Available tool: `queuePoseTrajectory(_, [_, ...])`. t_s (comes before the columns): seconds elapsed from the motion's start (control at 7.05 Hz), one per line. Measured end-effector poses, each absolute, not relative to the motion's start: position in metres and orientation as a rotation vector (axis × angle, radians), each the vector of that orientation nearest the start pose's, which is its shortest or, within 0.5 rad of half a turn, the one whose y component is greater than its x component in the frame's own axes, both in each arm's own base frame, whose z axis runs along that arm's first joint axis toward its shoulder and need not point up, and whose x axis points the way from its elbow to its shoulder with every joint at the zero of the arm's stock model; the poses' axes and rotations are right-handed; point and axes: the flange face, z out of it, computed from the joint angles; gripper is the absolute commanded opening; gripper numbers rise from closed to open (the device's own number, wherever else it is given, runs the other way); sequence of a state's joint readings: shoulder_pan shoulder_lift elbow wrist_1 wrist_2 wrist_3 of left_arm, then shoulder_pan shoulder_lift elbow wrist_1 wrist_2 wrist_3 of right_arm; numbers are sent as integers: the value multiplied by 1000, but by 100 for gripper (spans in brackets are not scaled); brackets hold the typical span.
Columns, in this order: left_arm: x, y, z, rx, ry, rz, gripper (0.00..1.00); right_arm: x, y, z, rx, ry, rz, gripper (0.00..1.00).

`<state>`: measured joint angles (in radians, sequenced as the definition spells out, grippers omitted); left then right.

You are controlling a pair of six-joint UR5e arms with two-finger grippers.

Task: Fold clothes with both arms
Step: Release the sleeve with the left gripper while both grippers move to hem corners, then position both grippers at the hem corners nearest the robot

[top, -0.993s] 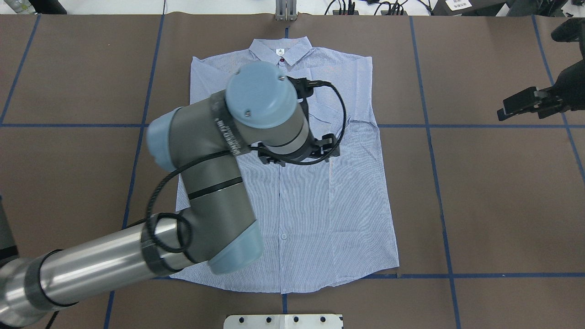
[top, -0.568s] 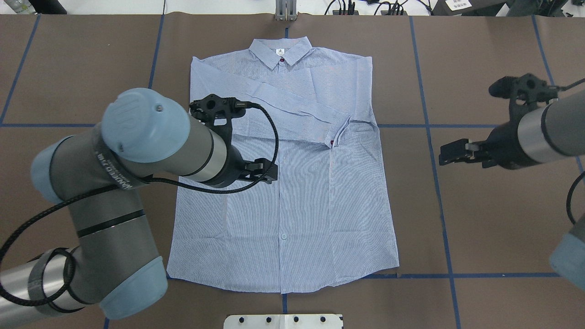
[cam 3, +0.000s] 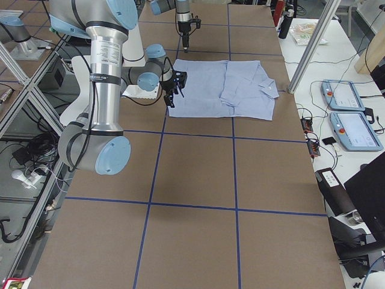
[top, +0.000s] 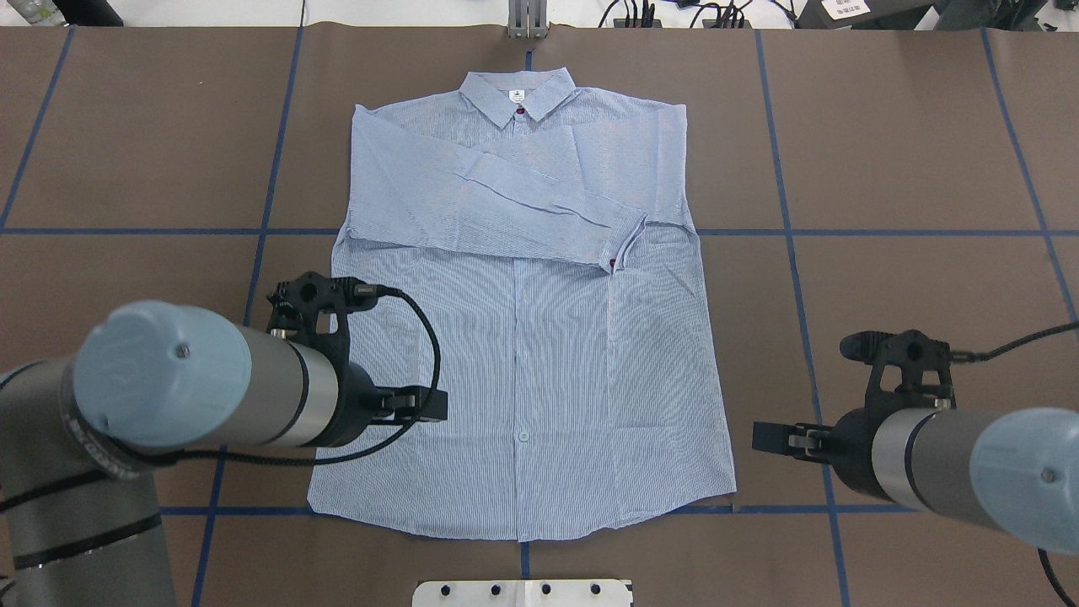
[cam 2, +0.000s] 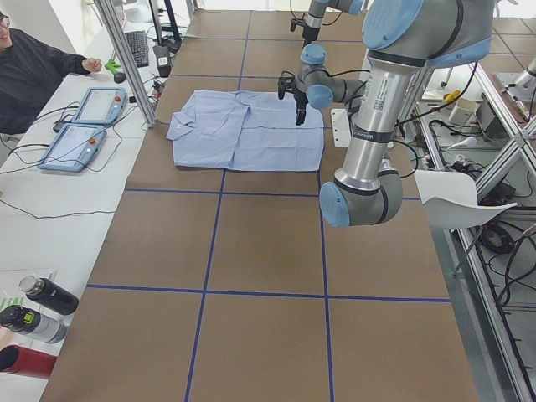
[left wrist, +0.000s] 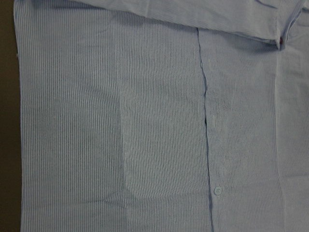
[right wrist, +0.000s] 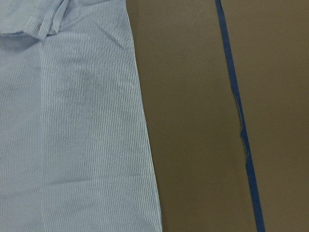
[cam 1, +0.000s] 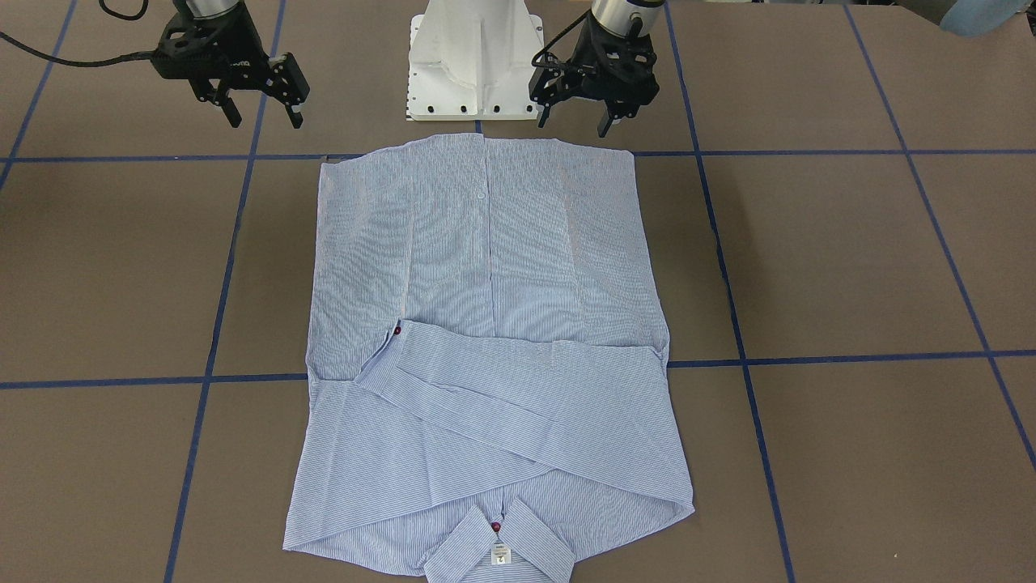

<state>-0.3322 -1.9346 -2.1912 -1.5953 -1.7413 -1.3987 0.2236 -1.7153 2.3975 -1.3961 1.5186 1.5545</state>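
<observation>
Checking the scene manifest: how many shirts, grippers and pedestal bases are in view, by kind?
shirt: 1
grippers: 2 (left gripper, right gripper, fingers apart on both)
white base: 1
Total: 4

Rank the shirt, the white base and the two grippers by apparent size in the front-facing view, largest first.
1. shirt, by far the largest.
2. white base, though the frame's top edge cuts it off.
3. left gripper and right gripper: these look about alike, so I leave them unranked.
</observation>
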Motion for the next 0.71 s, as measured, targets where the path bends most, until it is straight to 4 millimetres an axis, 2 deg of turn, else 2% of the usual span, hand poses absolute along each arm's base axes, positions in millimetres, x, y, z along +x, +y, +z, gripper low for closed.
queuePoseTrajectory(0.14, [449,-252,219,84,990,-68,100,-349,-197,337,163,-857,218,100])
queuePoseTrajectory(0.28, [452,-240,243,78,971,-66,100,-350,-184,345,169,-869,216,100])
queuePoseTrajectory(0.57, [447,-231,288,95,925,-72,99,-352,-173,350,176,-878,213,100])
queuePoseTrajectory(0.71, [450,-229,303,98,899,-72,94,-354,-172,350,178,-879,213,100])
